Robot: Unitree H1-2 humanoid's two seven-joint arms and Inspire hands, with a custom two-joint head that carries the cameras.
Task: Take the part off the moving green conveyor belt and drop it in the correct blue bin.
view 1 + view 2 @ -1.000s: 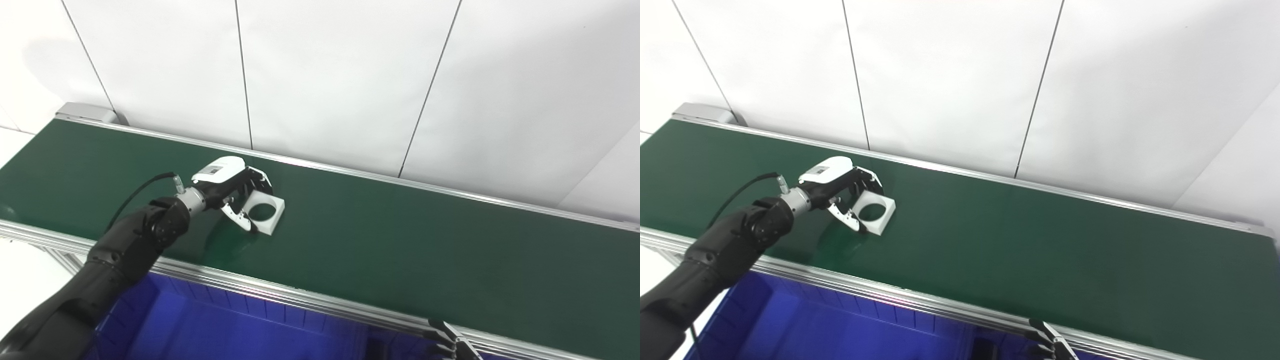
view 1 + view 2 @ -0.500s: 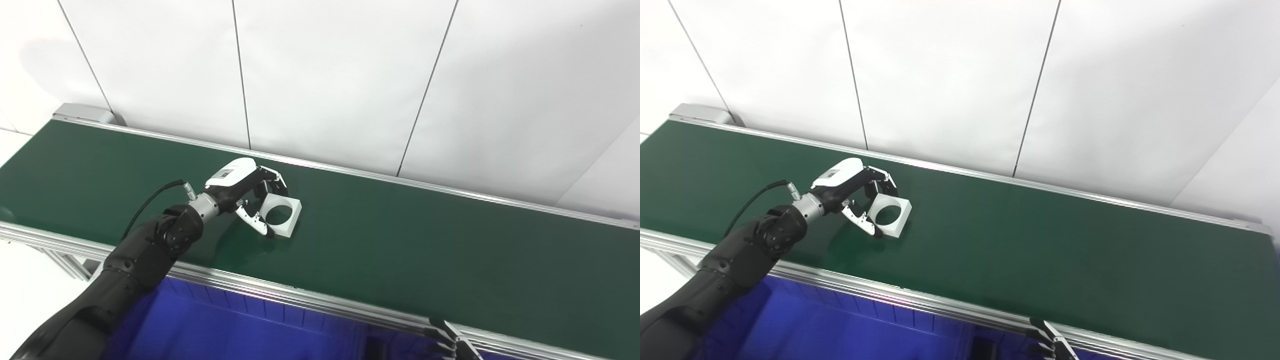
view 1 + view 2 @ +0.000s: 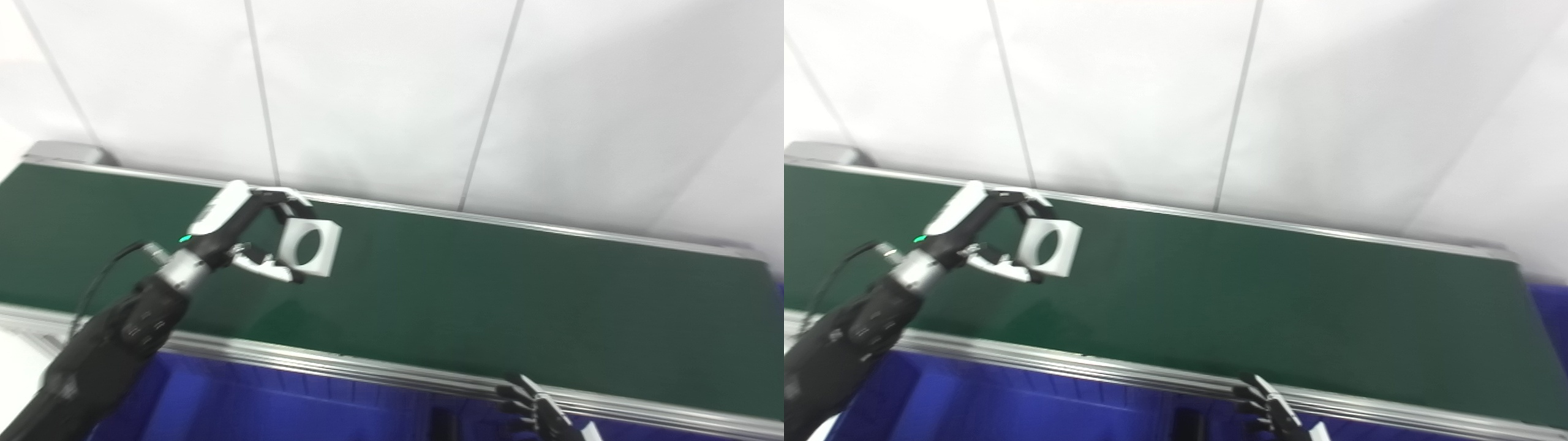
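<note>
No text, brand, number or sign can be read in either view. The white cover on the back of the left hand (image 3: 223, 211) carries no legible mark here; the picture is blurred. The white square part with a round hole (image 3: 308, 247) shows no lettering.

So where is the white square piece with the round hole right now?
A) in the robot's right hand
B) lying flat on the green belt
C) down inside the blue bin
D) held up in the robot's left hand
D: the left hand pinches the white square part, tilted up above the green belt.
</note>
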